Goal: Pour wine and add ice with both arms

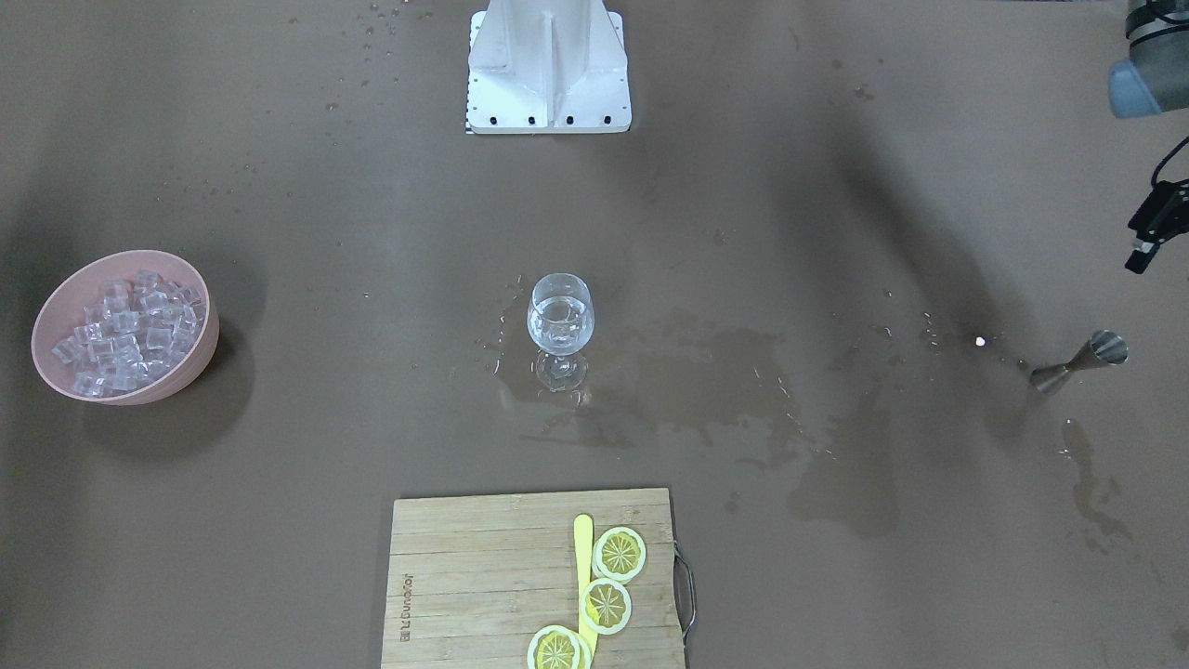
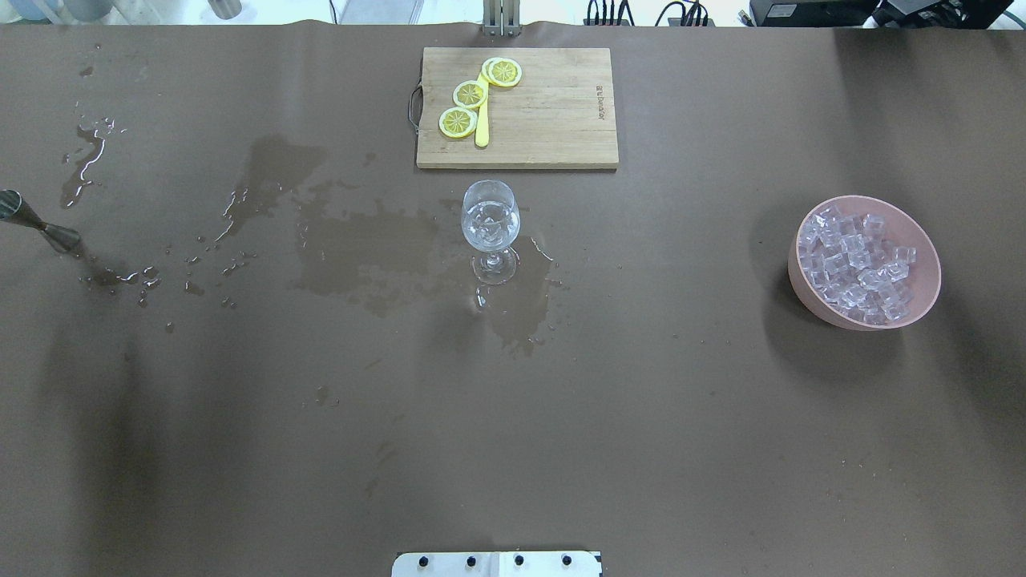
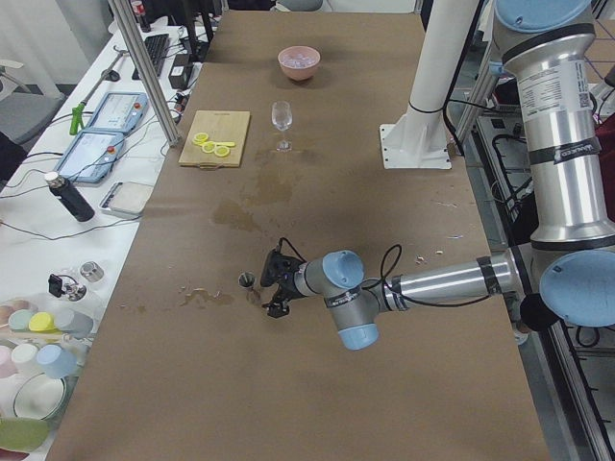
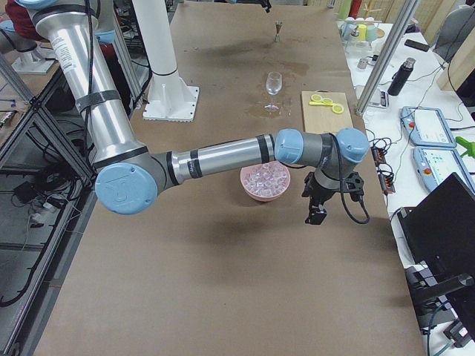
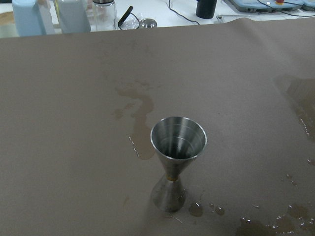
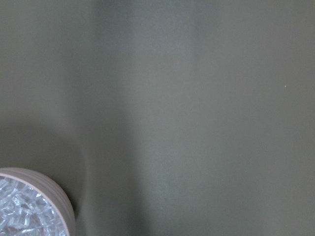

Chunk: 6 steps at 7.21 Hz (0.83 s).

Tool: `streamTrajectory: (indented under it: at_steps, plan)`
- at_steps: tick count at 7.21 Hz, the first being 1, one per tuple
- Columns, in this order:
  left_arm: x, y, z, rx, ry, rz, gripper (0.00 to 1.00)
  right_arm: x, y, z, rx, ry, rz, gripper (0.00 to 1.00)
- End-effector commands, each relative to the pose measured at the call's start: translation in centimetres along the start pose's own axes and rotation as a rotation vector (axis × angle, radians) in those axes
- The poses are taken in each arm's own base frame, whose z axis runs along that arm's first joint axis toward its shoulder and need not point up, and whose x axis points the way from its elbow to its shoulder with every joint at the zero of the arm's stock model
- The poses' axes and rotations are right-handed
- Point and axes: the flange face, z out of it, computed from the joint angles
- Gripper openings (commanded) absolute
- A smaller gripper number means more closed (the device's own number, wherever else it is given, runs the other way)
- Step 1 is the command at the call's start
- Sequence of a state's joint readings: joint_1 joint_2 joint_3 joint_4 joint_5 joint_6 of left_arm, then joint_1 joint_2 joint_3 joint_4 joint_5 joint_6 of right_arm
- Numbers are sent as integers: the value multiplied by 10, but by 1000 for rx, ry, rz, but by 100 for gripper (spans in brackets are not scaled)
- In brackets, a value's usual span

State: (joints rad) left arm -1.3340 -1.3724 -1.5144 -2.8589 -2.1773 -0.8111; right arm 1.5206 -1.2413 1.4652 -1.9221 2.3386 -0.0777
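The left arm [image 3: 442, 280] reaches low over the brown tabletop [image 1: 836, 186], and its fingers [image 3: 277, 305] face a steel measuring cup [image 5: 177, 162] standing upright just ahead of them, apart from it; they are wide open. The right arm [image 4: 223, 157] holds its fingers [image 4: 315, 215] pointing down just beside a pink bowl [image 1: 186, 372] heaped with ice [image 1: 130, 330]; they are wide open too. Well away from both sets of fingers, between them, stands a stemmed glass [image 1: 560, 321] holding the wine [image 1: 559, 327], with wet patches around its foot.
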Motion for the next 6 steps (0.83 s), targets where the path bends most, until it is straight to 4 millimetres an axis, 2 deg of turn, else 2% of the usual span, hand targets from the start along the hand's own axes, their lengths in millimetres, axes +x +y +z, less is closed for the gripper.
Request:
streamTrajectory:
  at_steps: [1,2,4,6]
  plan:
    - [-1,-28,-16,-82,13,-93,98,41,34,33,-3,-6,27,100]
    - [-1,-24,-9,-117,6,-98,98,59,48,35,15,-9,43,100]
    - [-13,-32,-12,-190,-44,-2,98,59,59,27,35,-7,41,100]
    - [-8,-63,-18,-249,-100,28,98,58,58,27,30,-10,52,100]
